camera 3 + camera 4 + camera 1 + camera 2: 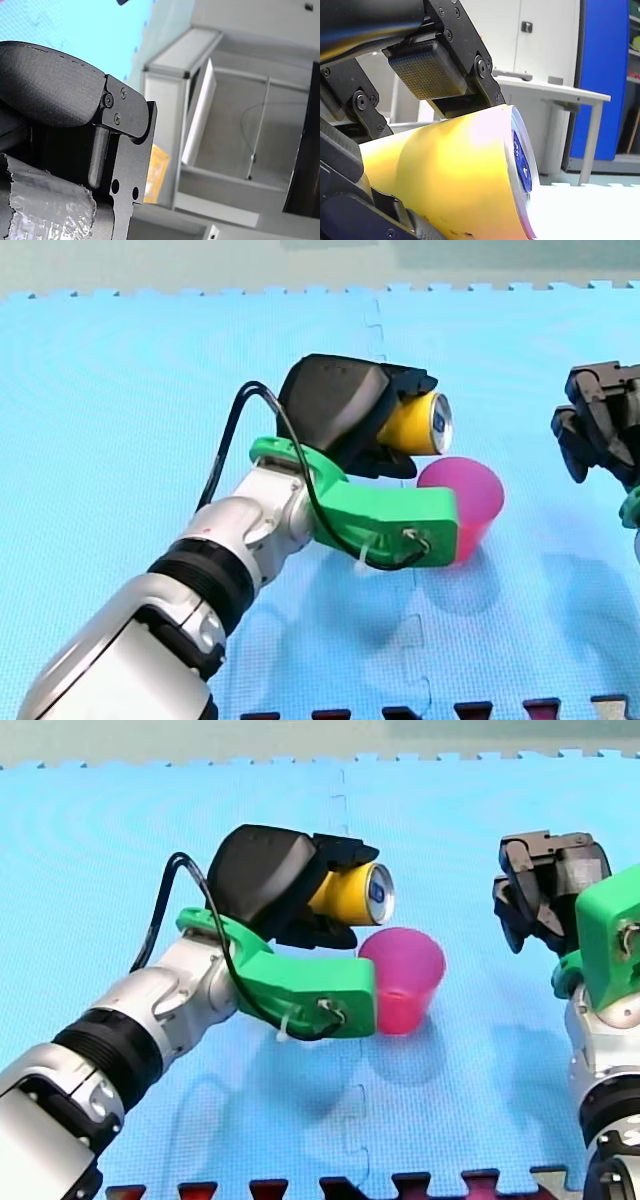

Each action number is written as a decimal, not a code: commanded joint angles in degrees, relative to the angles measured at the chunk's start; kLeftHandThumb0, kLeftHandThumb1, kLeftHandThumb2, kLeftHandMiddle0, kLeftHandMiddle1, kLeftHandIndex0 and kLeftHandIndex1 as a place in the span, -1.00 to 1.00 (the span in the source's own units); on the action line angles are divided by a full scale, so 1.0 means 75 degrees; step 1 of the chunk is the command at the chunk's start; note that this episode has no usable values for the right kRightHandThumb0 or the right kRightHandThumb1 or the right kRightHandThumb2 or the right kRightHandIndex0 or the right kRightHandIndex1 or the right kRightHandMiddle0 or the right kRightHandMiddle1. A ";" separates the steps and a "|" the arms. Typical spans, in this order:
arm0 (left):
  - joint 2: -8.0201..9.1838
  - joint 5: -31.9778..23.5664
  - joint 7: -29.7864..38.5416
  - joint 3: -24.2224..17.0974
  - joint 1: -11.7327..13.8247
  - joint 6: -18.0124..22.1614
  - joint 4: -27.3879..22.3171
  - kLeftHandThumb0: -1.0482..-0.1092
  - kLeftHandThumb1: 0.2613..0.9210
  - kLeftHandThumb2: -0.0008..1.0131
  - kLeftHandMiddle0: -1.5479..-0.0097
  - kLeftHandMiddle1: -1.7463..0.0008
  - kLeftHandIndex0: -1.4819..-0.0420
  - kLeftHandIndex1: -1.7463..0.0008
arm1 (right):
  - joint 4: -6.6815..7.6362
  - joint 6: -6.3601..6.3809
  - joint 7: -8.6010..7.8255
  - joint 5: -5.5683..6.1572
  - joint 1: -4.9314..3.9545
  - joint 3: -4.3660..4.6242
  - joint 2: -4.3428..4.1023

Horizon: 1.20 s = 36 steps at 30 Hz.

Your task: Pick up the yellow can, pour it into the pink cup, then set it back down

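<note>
A blue foam mat of interlocking tiles covers the work surface. The robot's left arm reaches in from the near left, with a green bracket at its wrist. The left hand is clamped around the yellow can and holds it in the air near the middle of the mat. The can is tipped onto its side, its blue and silver top facing right, just above the left rim of the pink cup. The cup stands upright on the mat, directly right of the bracket. In the second wrist view a ridged finger pad presses on the can's yellow wall. The right hand is above the mat at the right edge, well apart from the cup and holding nothing; it is open, but how far cannot be told.
</note>
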State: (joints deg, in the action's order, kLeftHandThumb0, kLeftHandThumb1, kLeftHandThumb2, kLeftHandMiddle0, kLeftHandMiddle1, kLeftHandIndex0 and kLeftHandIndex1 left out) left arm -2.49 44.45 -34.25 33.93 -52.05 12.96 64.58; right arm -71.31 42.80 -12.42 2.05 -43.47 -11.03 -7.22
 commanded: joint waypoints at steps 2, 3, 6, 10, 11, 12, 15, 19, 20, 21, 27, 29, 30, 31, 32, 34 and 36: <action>0.0044 0.0053 -0.0002 0.0060 -0.0096 -0.0085 -0.0067 0.40 0.79 -0.99 -0.63 0.96 -0.47 1.00 | -0.0012 -0.0004 -0.0004 0.0024 -0.0056 -0.0018 -0.0041; 0.0045 0.0063 -0.0002 0.0073 -0.0098 -0.0103 -0.0069 0.40 0.79 -0.99 -0.63 0.97 -0.45 1.00 | -0.0015 -0.0007 -0.0007 0.0025 -0.0059 -0.0020 -0.0042; 0.0040 0.0085 -0.0014 0.0114 -0.0097 -0.0141 -0.0074 0.40 0.81 -0.99 -0.63 0.97 -0.43 1.00 | -0.0023 0.0009 0.0033 -0.0002 -0.0062 -0.0008 -0.0046; 0.0029 0.0110 -0.0048 0.0158 -0.0087 -0.0165 -0.0081 0.39 0.82 -0.99 -0.66 0.96 -0.42 1.00 | -0.0028 0.0071 0.0232 -0.0147 -0.0051 0.0073 -0.0073; 0.0029 0.0123 -0.0060 0.0170 -0.0083 -0.0167 -0.0084 0.38 0.83 -0.99 -0.68 0.96 -0.42 1.00 | -0.0027 0.0082 0.0269 -0.0176 -0.0048 0.0089 -0.0077; 0.0029 0.0133 -0.0069 0.0180 -0.0079 -0.0169 -0.0087 0.38 0.83 -0.99 -0.70 0.94 -0.43 0.99 | -0.0025 0.0088 0.0291 -0.0192 -0.0046 0.0098 -0.0080; 0.0038 0.0177 -0.0099 0.0216 -0.0049 -0.0170 -0.0138 0.37 0.85 -0.99 -0.75 0.92 -0.48 0.98 | -0.0025 0.0085 0.0307 -0.0198 -0.0046 0.0106 -0.0088; 0.0065 0.0178 -0.0053 0.0228 -0.0001 -0.0118 -0.0261 0.37 0.86 -0.99 -0.79 0.88 -0.51 0.97 | -0.0035 0.0049 0.0298 -0.0184 -0.0056 0.0105 -0.0100; 0.0080 0.0167 -0.0026 0.0227 0.0014 -0.0086 -0.0306 0.37 0.87 -0.99 -0.77 0.81 -0.52 0.98 | -0.0037 0.0043 0.0303 -0.0186 -0.0059 0.0107 -0.0104; 0.0092 0.0158 -0.0003 0.0223 0.0022 -0.0064 -0.0342 0.36 0.88 -1.00 -0.62 0.54 -0.53 0.99 | -0.0039 0.0036 0.0308 -0.0187 -0.0064 0.0109 -0.0107; 0.0117 0.0114 0.0066 0.0165 0.0052 -0.0033 -0.0607 0.35 0.89 -1.00 -0.28 -0.08 -0.58 0.98 | -0.0043 -0.0001 0.0321 -0.0163 -0.0100 0.0089 -0.0117; 0.0138 0.0132 0.0056 0.0161 0.0094 -0.0036 -0.0756 0.35 0.89 -1.00 -0.26 -0.09 -0.58 0.98 | -0.0039 -0.0011 0.0289 -0.0116 -0.0112 0.0055 -0.0106; 0.0145 0.0142 0.0045 0.0161 0.0114 -0.0040 -0.0814 0.35 0.90 -1.00 -0.28 -0.02 -0.59 0.99 | -0.0038 -0.0015 0.0268 -0.0091 -0.0118 0.0037 -0.0101; 0.0153 0.0153 0.0032 0.0162 0.0143 -0.0045 -0.0878 0.36 0.90 -1.00 -0.30 0.06 -0.59 0.99 | -0.0037 -0.0019 0.0252 -0.0070 -0.0123 0.0022 -0.0096; 0.0164 0.0163 0.0029 0.0162 0.0177 -0.0052 -0.0947 0.36 0.90 -1.00 -0.33 0.15 -0.59 0.99 | -0.0036 -0.0023 0.0239 -0.0052 -0.0128 0.0010 -0.0093; 0.0195 0.0180 0.0046 0.0164 0.0241 -0.0070 -0.1085 0.37 0.90 -1.00 -0.43 0.53 -0.59 1.00 | -0.0034 -0.0025 0.0222 -0.0029 -0.0132 -0.0005 -0.0088; 0.0219 0.0215 0.0042 0.0177 0.0284 -0.0105 -0.1194 0.38 0.90 -1.00 -0.49 0.71 -0.59 1.00 | -0.0032 -0.0024 0.0215 -0.0014 -0.0133 -0.0014 -0.0081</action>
State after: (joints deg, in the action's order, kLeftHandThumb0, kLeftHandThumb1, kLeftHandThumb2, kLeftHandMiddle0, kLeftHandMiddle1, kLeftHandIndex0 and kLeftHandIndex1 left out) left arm -1.17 45.93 -33.72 35.32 -50.13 12.40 56.58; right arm -71.59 42.73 -10.76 1.69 -44.06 -10.94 -7.72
